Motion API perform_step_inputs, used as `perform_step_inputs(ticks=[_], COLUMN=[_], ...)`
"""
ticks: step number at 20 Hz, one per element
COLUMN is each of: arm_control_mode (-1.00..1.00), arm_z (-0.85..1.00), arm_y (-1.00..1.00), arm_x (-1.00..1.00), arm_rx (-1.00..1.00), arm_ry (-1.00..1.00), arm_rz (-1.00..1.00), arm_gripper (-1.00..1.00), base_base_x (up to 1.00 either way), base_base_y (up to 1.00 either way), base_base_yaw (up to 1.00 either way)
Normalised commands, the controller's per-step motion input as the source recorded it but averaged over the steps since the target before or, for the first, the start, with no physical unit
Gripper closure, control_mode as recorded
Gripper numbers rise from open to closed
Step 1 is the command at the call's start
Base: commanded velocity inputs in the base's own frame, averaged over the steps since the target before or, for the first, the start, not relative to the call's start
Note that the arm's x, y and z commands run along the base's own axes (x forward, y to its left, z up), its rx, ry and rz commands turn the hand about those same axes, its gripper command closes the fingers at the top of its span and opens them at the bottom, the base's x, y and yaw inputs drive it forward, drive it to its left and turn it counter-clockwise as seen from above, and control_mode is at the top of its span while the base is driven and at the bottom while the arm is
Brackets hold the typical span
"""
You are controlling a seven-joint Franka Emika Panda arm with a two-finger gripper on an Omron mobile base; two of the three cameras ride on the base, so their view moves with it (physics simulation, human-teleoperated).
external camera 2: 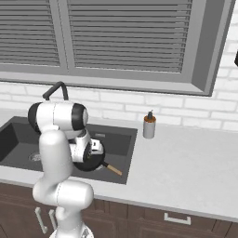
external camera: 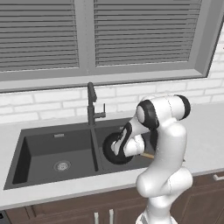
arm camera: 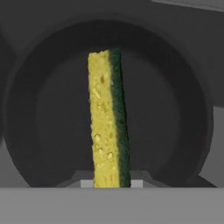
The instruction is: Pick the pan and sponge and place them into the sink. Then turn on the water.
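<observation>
— Pale grey worktop under a slatted window; where's the small rectangular yellow-and-green sponge?

— Standing on edge, pinched at its lower end by the tool, directly above the round black frying pan lying in the dark grey double sink's right basin.

— How does it handle?

— Light and squashy, I'd judge; gripping across the flat faces suits it. The tall dark gooseneck faucet stands beyond.

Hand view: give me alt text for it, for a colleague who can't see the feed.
A yellow-and-green sponge stands on edge in the middle of the frame, rising from the end effector at the bottom. Behind it lies the round black pan, seen from above inside the dark grey sink.
</observation>
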Motion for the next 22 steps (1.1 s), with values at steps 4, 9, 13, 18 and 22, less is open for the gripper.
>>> perform_step_inputs(ticks=[4,9,13,18,22], arm_control_mode=[-1.0,-1.0,-1.0,-1.0,-1.0], arm_z=[-0.31,-0.33,-0.32,-0.25,0.0], arm_y=[0.03,0.02,0.0,0.0,0.01], arm_x=[0.29,0.24,0.19,0.07,0.0], arm_rx=[0.0,0.0,0.0,0.0,0.0], arm_ry=[0.0,0.0,0.0,0.0,0.0], arm_rz=[0.0,0.0,0.0,0.0,0.0], arm_gripper=[1.0,1.0,1.0,-1.0,-1.0], base_base_x=[0.0,0.0,0.0,0.0,0.0], base_base_y=[0.0,0.0,0.0,0.0,0.0], base_base_yaw=[0.0,0.0,0.0,0.0,0.0])
